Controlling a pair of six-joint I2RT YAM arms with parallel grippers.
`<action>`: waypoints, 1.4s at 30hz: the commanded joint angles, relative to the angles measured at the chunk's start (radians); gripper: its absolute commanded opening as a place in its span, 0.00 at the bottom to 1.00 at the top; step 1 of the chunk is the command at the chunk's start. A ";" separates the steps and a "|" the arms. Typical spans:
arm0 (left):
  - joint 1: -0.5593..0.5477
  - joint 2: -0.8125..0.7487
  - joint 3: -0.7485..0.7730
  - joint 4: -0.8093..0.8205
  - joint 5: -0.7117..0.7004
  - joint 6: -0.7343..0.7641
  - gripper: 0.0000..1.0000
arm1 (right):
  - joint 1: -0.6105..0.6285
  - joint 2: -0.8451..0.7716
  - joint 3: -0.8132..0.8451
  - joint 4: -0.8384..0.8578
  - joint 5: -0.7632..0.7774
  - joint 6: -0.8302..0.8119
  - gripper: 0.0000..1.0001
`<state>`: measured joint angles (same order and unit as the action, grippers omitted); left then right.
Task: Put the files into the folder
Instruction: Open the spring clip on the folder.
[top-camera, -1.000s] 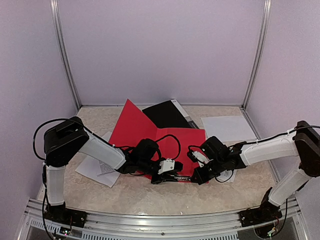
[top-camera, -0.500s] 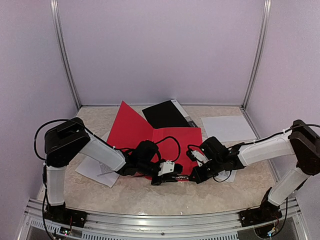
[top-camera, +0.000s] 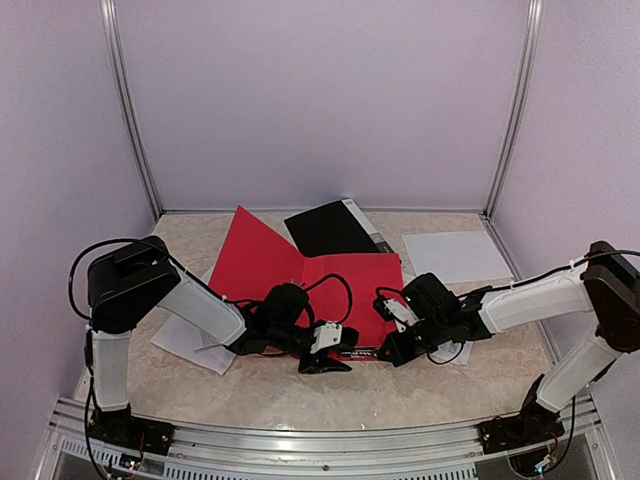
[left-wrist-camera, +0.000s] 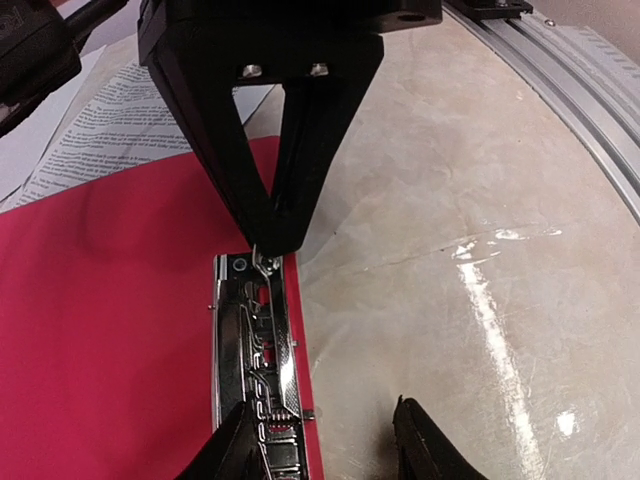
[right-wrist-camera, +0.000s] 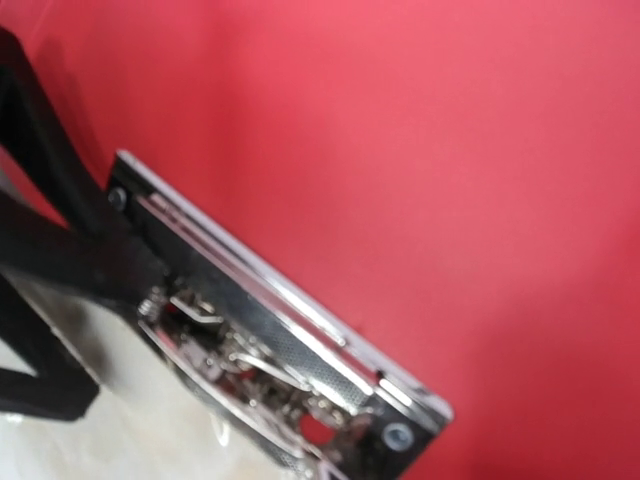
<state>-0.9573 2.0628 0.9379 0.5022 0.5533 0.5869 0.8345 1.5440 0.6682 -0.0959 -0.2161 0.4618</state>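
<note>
left gripper (left-wrist-camera: 325, 448), lower centre: jaws just widened, gripping nothing | right gripper (left-wrist-camera: 272, 235): closed, tip on metal clip (left-wrist-camera: 255, 350) | red folder (top-camera: 265, 250) open, files (top-camera: 455, 255) outside

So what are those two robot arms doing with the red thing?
Two robot arms are working on the metal clip at the near edge of the open red folder. The right fingers are shut, their tip at one end of the clip; the left fingers stand open at the other end. No paper is in yet: a printed sheet lies on the left, a blank one at the back right.
</note>
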 joint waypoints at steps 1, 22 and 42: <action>0.031 -0.024 -0.026 -0.001 -0.009 -0.049 0.47 | -0.008 -0.008 -0.043 -0.092 0.045 -0.017 0.00; 0.046 0.034 0.053 -0.078 0.053 -0.045 0.37 | -0.009 -0.012 -0.058 -0.085 0.036 -0.020 0.00; 0.025 0.095 0.122 -0.219 0.039 0.034 0.31 | -0.009 -0.005 -0.035 -0.115 0.040 -0.045 0.00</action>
<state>-0.9161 2.1059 1.0576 0.3618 0.6094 0.5922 0.8345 1.5181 0.6449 -0.1036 -0.2047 0.4408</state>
